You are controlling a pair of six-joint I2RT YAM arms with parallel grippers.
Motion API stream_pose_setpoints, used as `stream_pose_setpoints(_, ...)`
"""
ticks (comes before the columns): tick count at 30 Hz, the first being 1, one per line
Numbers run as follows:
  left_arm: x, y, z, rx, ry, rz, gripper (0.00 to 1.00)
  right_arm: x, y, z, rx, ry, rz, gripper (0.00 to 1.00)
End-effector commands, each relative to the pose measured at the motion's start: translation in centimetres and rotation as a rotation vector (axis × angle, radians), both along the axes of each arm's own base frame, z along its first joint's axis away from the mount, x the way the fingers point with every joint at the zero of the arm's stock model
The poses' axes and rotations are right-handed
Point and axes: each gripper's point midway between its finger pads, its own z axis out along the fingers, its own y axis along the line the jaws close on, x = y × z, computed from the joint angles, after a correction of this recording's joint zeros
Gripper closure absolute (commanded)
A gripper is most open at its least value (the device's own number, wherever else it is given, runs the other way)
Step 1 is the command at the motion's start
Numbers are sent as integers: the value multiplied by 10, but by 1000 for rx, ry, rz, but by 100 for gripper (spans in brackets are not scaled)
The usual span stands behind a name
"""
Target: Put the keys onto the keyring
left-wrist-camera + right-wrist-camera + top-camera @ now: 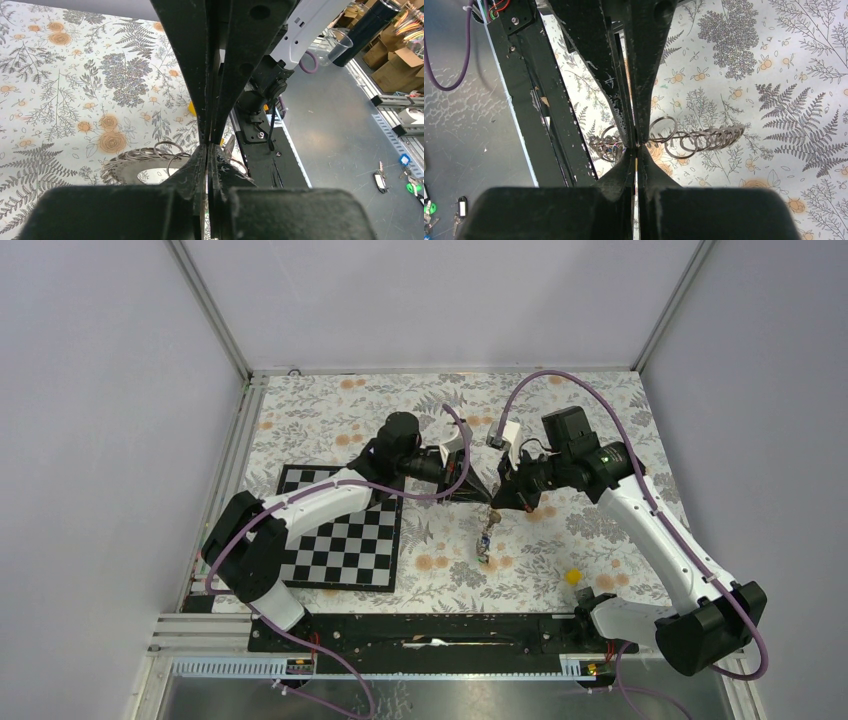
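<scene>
- The left end effector point(207, 150) is shut. Its fingertips meet right at the edge of the thin grey-brown metal keyring with the jagged, gear-like outline point(120, 162). I cannot tell whether a wire of the keyring is caught between them.
- The right end effector point(636, 146) is closed too, and looks pinched on the keyring where the row of small loops runs through its tips.
- The keyring is mid-bench between the two arms, part of it trailing toward the near edge over the flower-patterned bench point(420, 410).
- The tiny keys with coloured plastic heads point(606, 146) seem bunched in a tangle just left of the right fingertips; they are too small to count.
- Risks from here:
  - With both ends gripped so close together, pulling them apart could drag the thin wire out of one grip — the dangling part would then swing or drop.
  - A tiny key could slide off unnoticed, because the fingers cover the contact point.
- What each view shows:
  - The overhead view alone shows the arms meeting nose to nose, a black-and-white checkerboard mat point(340, 540), and a small yellow object point(573, 577) lying well apart.
  - Only the left wrist view shows the keyring's open loop shape.
  - The right wrist view sees it edge-on — and shows the tangle.
</scene>
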Motion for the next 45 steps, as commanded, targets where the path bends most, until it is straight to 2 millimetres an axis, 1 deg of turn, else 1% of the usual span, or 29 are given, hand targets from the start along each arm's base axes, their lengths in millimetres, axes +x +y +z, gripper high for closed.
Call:
stream_pose_setpoints(1,3,-5,18,-41,-59,-9,100,-1,10,21,63,-47,35,100)
stream_pose_setpoints(2,2,-5,18,-40,-58,-8,100,-1,10,22,66,-55,31,100)
stream_pose_setpoints(5,2,-4,23,-51,-56,6,100,2,8,25,70,-86,10,94)
stream_pose_setpoints(11,-1,2,40,-127,42,24,100,2,9,25,109,-106,-8,92)
stream_pose_setpoints(13,-3,3,44,-150,62,26,100,1,10,24,124,-101,-8,89)
stream_pose_setpoints(19,-5,4,48,-186,106,27,100,-1,9,27,151,-107,-9,79)
stream_pose_setpoints(26,-5,3,50,-218,138,23,100,-2,10,26,182,-102,-9,77)
stream_pose_setpoints(30,-5,3,52,-231,149,23,100,-4,10,22,190,-89,-8,78)
stream_pose_setpoints(39,-2,4,50,-244,174,27,100,-6,8,21,206,-95,-10,80)
stream_pose_setpoints(41,-2,4,49,-243,174,30,100,-6,8,22,208,-102,-11,85)
stream_pose_setpoints(44,-2,6,44,-234,161,28,100,-6,6,28,209,-120,-8,100)
stream_pose_setpoints(45,-1,6,41,-225,151,28,100,-7,6,29,208,-123,-5,100)
